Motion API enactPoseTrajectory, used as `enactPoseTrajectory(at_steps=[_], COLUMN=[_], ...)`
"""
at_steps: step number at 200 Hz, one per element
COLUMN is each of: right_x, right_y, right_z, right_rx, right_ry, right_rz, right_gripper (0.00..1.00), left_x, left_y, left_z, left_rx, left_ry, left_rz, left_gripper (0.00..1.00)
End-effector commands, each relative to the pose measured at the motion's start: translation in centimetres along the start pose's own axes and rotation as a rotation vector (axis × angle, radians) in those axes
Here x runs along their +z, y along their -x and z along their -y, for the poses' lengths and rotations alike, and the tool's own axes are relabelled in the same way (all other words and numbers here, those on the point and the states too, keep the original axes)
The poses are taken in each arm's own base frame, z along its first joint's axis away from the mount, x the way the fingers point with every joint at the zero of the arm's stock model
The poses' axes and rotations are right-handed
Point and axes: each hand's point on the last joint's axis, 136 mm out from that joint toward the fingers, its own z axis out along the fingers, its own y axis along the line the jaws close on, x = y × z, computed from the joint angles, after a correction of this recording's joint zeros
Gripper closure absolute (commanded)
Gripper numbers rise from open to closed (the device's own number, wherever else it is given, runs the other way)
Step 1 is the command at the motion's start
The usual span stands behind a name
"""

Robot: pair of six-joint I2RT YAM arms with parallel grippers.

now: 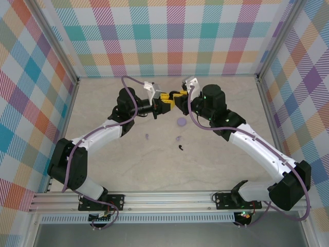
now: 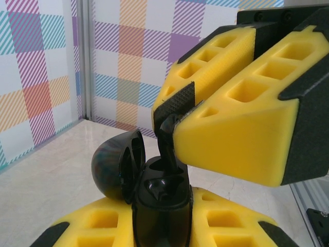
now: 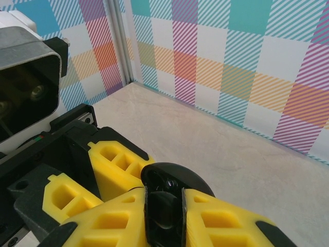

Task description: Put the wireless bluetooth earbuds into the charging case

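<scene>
Left wrist: black earbud [image 2: 167,146] at open case [image 2: 160,211]; top: lilac disc [image 1: 181,122].

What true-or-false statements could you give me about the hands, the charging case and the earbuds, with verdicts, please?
1. The left hand holds the black charging case with its lid open. True.
2. The right hand is empty. False: it pinches a black earbud at the open case.
3. A second black earbud lies on the table. True.
4. The lilac disc sits inside the case. False: it lies on the table.
</scene>
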Motion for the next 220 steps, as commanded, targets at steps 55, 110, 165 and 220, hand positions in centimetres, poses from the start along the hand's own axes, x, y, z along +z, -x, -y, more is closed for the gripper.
enactPoseTrajectory(at_steps=[55, 110, 165, 220], right_x=[-0.2, -0.2, 0.1, 0.2], right_y=[0.5, 0.3, 0.3, 0.6], right_z=[-0.7, -0.5, -0.3, -0.3], right_rx=[0.034, 0.061, 0.084, 0.093], right_ry=[0.032, 0.025, 0.027, 0.032], right_rz=[-0.01, -0.04, -0.06, -0.07], right_gripper=[0.78, 0.74, 0.7, 0.66], left_x=[-0.1, -0.1, -0.1, 0.1], left_y=[3.7, 3.8, 3.7, 2.9], left_z=[1.2, 1.3, 1.4, 1.3], left_rx=[0.062, 0.068, 0.068, 0.056], left_ry=[-0.027, -0.026, -0.035, -0.045], left_rz=[0.075, 0.08, 0.077, 0.053], left_gripper=[0.84, 0.84, 0.84, 0.84])
